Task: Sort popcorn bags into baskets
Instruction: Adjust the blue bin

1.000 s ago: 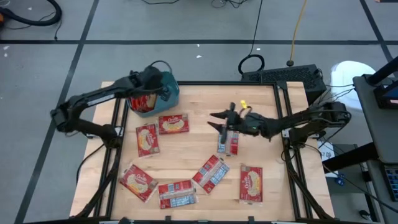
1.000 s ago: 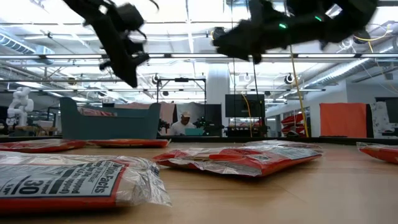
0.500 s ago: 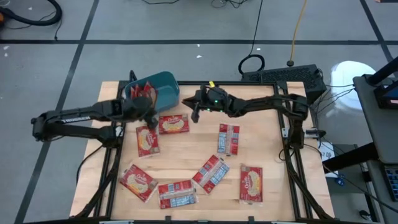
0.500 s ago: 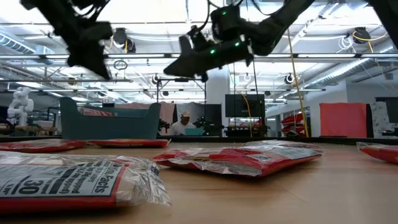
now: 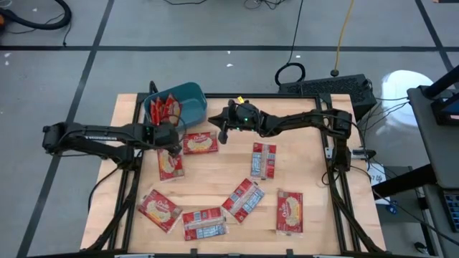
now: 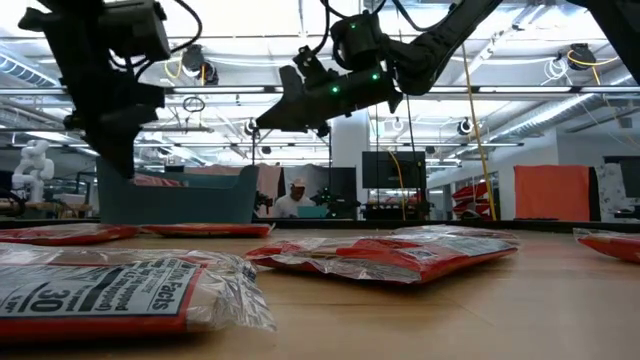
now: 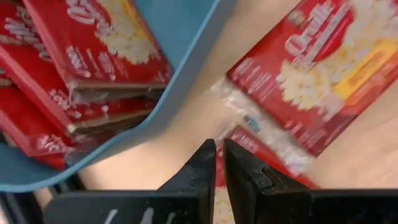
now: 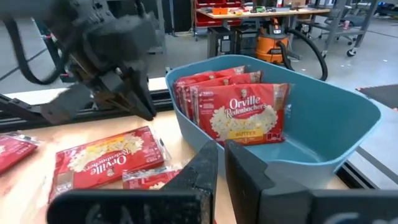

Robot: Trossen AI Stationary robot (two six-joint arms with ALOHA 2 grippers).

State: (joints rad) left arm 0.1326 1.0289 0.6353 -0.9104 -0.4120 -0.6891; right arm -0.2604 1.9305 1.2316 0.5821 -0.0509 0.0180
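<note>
Progress: I count roughly four bags standing in the bin, hard to tell exactly | Left: seven bags flat on the worktop | Left hand clenched, empty, beside the bin | Right hand clenched, empty, near the bin.

The wooden bench holds a teal basket and seven popcorn bags. Two bags lie just under the left fingers, beside the basket.
</note>
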